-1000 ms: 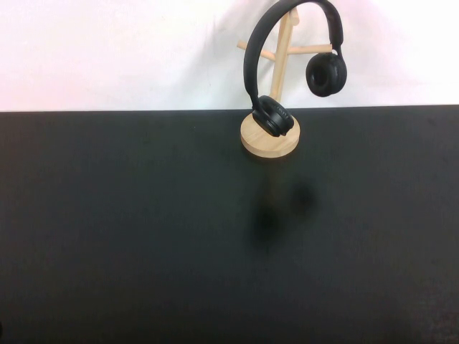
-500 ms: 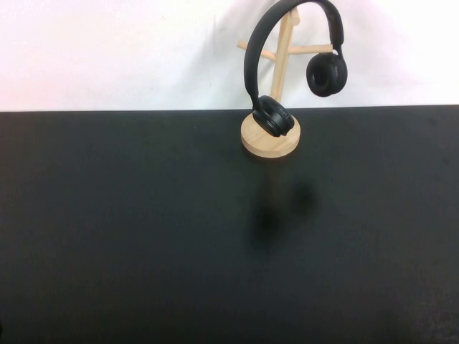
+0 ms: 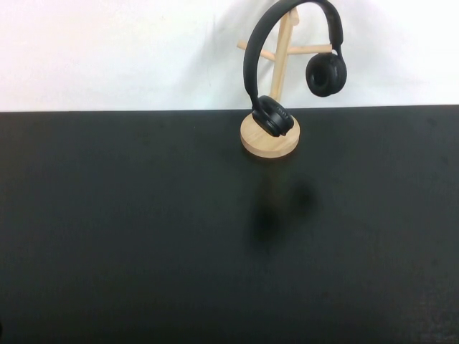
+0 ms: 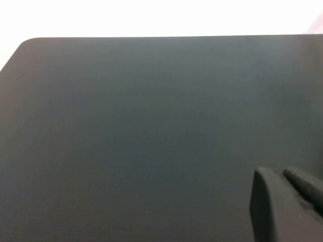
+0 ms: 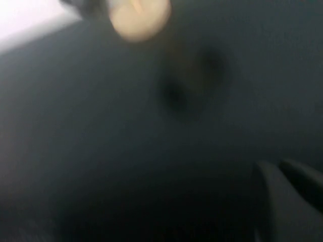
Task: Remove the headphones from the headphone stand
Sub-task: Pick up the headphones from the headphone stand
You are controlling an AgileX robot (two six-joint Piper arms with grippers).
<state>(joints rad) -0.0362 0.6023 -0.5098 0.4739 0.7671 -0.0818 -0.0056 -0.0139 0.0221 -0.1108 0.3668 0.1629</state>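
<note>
The black headphones [image 3: 256, 50] hang on the light wooden headphone stand [image 3: 285, 43] at the far middle edge of the black table [image 3: 143, 229]. Their headband arches over the top of the stand. One ear cup [image 3: 271, 116] rests on the round base [image 3: 269, 143], and the other [image 3: 326, 74] hangs to the right of the pole. Neither arm shows in the high view. My left gripper [image 4: 282, 176] hovers over bare table near a rounded corner. My right gripper [image 5: 277, 169] hovers over the table, well short of the blurred stand base [image 5: 139, 17].
A white wall [image 3: 107, 50] rises behind the table's far edge. The table's far left corner [image 4: 28, 43] shows in the left wrist view. The stand and headphones cast a faint shadow [image 3: 276, 211] on the table in front of the base.
</note>
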